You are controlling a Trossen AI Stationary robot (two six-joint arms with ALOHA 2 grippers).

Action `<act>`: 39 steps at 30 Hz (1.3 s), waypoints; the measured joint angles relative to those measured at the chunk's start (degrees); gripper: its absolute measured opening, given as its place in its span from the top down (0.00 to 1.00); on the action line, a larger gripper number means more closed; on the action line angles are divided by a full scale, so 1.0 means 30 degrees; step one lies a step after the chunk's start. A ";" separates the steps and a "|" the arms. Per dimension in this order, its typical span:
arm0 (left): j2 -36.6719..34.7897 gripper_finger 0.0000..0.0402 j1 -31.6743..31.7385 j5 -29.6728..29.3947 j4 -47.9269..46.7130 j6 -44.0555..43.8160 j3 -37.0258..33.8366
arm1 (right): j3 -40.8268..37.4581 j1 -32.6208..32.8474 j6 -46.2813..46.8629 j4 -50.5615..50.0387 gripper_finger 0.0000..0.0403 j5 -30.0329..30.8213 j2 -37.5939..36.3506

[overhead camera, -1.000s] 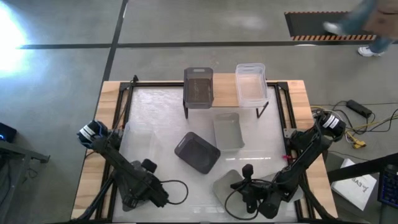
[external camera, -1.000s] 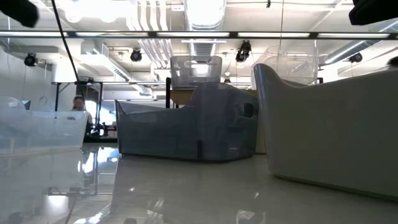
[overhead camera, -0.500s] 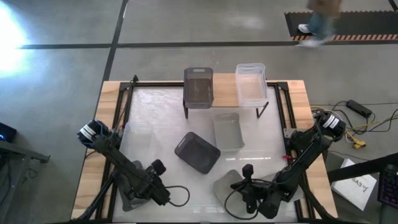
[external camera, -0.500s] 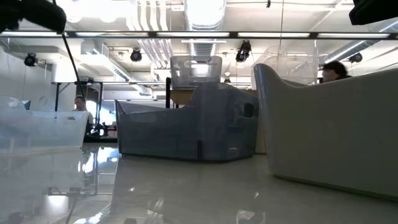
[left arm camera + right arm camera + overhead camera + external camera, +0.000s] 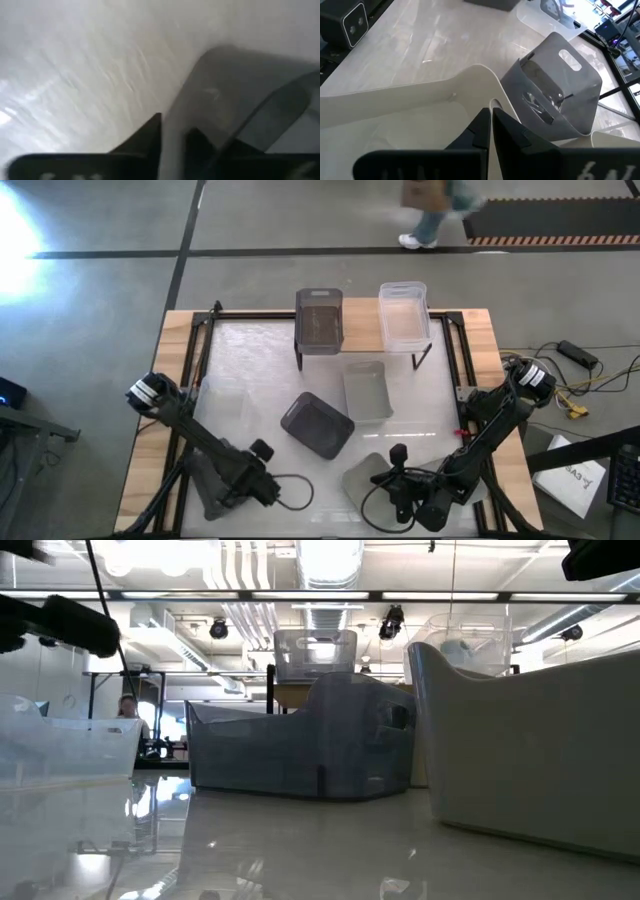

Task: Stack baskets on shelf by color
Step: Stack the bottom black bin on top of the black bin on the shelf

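Pinching the rim of a light grey basket [image 5: 420,120] at the table's near edge, the right gripper [image 5: 490,125] is closed. The left gripper [image 5: 172,140] is closing on another basket's [image 5: 235,95] rim. On the shelf [image 5: 360,330] sit a dark basket [image 5: 319,320] and a clear basket [image 5: 404,315].

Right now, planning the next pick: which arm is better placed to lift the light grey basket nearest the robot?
Right, likely. The right claw looks closed on the rim of the light grey basket; the left claw is clearly farther from it.
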 joint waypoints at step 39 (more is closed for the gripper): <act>-0.9431 0.59 0.0850 0.1606 -0.1228 -1.2001 -0.2603 | -0.0087 0.0036 0.0726 0.0042 0.97 -0.0236 0.0015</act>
